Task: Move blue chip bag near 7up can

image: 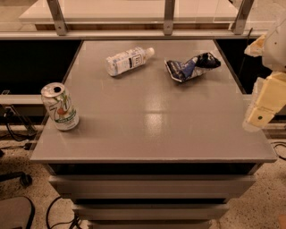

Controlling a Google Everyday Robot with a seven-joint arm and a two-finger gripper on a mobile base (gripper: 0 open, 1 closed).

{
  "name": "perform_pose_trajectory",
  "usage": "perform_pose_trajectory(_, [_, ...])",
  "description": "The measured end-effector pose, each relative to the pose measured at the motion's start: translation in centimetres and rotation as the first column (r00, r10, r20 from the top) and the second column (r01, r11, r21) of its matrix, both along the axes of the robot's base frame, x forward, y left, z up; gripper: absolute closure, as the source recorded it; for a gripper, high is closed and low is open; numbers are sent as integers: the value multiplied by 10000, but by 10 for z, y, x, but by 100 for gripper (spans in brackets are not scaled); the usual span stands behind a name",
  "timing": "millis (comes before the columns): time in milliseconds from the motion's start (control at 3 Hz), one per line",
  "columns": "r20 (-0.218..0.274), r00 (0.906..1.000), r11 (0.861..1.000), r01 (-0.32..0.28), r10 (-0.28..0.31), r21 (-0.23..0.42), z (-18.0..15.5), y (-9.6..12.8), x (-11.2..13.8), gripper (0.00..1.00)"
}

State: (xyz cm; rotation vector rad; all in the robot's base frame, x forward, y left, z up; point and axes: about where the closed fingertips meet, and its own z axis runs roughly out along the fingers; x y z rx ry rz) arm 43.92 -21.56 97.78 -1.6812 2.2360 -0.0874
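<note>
We log three items on one table (pixel 152 129), with the gripper (pixel 261 107) off its right side.
The 7up can (pixel 60 107) stands upright near the front-left corner. The bottle (pixel 127 60) lies on its side at the back, left of centre. The chip bag (pixel 190 67) lies to the bottle's right, near the back-right corner, and the two do not touch. Can and chip bag sit well apart, at opposite corners. The gripper hangs beyond the table's right edge at about mid-depth, apart from all three items. Drawers (pixel 152 185) sit under the tabletop, a railed shelf (pixel 134 11) runs behind it, and cables (pixel 18 134) lie on the floor at left.
</note>
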Motion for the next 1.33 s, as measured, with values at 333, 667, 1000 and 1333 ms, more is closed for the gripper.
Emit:
perform_pose_trajectory(333, [61, 9999, 9998, -155, 154, 116, -3, 5, 18, 0])
perform_pose_trajectory(667, [13, 9976, 9976, -690, 690, 97, -12, 11, 47, 0])
perform_pose_trajectory(1000, [-13, 9912, 9912, -1324, 1324, 29, -23, 18, 79, 0])
perform_pose_trajectory(1333, [-23, 9844, 9843, -1761, 1761, -89, -33, 19, 106, 0])
